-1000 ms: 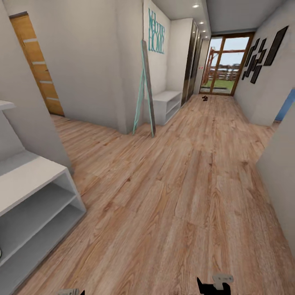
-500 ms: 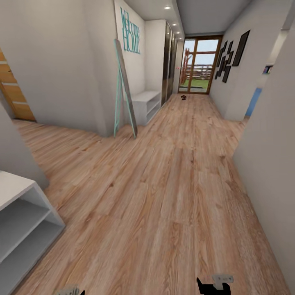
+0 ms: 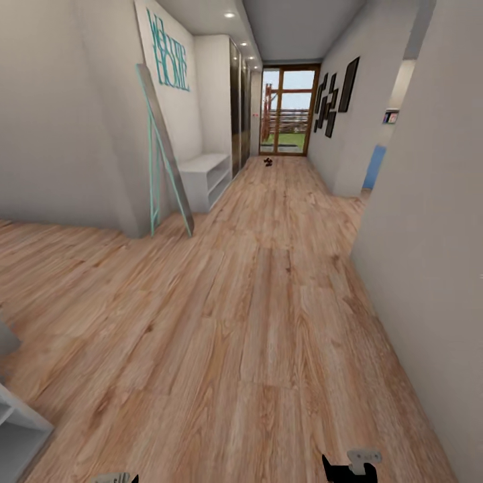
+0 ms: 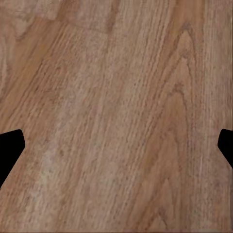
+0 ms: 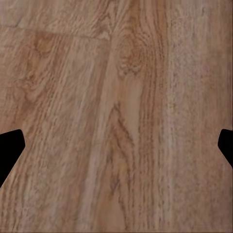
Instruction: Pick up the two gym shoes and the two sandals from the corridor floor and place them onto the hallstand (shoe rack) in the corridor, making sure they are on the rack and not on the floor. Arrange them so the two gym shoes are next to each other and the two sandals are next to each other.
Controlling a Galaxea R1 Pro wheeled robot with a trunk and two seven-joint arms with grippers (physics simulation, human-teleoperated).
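Teal "Welcome HOME" lettering point(image 3: 169, 57) reads on the left wall, above a low grey bench point(image 3: 204, 176). Small dark shoes point(image 3: 267, 162) lie far down the wood floor point(image 3: 268, 302) by the glass door point(image 3: 288, 111). Both grippers, left point(image 4: 116, 145) and right point(image 5: 116, 145), spread wide, holding nothing.

Light brown grained plank floor point(image 3: 255, 322); pale grey walls point(image 3: 67, 134); teal lettering point(image 3: 168, 60); black wall frames point(image 3: 335, 94); white shelf unit point(image 3: 204, 178).

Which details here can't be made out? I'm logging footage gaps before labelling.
- Small dark things far down the corridor floor, head view: too small to identify.
- Grey unit, head view: cut off by the frame edge.
- Right pincer, wrist view: fingertips cut by edges.
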